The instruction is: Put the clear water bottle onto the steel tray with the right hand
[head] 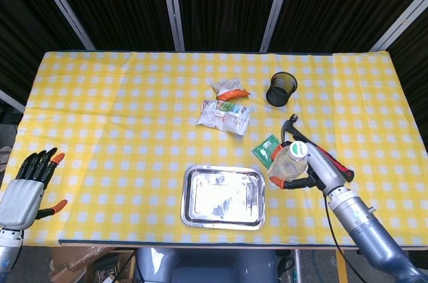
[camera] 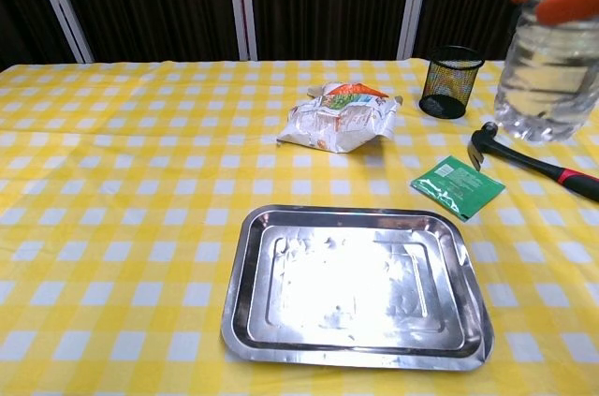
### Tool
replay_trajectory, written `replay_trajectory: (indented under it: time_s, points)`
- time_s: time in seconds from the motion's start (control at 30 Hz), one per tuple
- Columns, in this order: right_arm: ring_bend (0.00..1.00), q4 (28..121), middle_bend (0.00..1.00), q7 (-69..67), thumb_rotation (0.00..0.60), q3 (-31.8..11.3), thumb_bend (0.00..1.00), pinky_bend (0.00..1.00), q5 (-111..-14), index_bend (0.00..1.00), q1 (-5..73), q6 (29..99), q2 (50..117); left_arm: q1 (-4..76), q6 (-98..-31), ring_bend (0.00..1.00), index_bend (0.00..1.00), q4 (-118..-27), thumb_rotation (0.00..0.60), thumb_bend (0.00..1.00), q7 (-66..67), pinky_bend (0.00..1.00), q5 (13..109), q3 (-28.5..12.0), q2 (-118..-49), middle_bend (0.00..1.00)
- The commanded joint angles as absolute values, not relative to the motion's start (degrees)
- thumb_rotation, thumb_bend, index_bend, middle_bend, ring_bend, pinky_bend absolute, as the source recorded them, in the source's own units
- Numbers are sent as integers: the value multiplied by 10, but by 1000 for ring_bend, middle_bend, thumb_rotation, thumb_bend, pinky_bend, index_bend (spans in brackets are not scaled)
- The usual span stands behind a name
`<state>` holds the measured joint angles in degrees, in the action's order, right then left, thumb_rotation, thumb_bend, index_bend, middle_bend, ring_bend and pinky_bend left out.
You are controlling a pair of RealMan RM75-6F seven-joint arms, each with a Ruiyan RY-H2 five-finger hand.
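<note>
My right hand (head: pixel 313 170) grips the clear water bottle (head: pixel 286 164) and holds it upright in the air, just right of the steel tray (head: pixel 223 196). In the chest view the bottle (camera: pixel 552 59) hangs at the upper right, well above the cloth, with orange fingertips (camera: pixel 569 3) wrapped near its top. The tray (camera: pixel 356 287) lies bare at the front middle of the table. My left hand (head: pixel 28 186) hovers off the front left corner with its fingers apart, holding nothing.
A green packet (head: pixel 267 150) and a hammer (camera: pixel 538 163) lie right of the tray, under the bottle. A black mesh cup (head: pixel 282 89) and crumpled snack bags (head: pixel 226 110) sit farther back on the yellow checked cloth.
</note>
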<state>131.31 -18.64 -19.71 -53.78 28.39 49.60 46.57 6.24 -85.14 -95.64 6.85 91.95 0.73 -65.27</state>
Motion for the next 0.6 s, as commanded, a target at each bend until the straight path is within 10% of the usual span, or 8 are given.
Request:
replay_trajectory:
  time_s: [0.03, 0.3, 0.6]
  points:
    - [295, 1256, 598, -186, 600, -144, 582, 0, -568, 706, 281, 497, 570, 63, -850, 0, 30, -956, 600, 190, 69, 0, 918, 6, -653, 0]
    - [295, 1188, 598, -244, 600, -110, 584, 0, -654, 707, 250, 503, 629, 64, -847, 0, 30, -955, 600, 190, 73, 0, 916, 6, -655, 0]
    - [295, 1302, 598, -223, 600, -170, 590, 0, -662, 709, 239, 559, 494, 66, -843, 0, 30, -956, 600, 190, 78, 0, 914, 6, -658, 0]
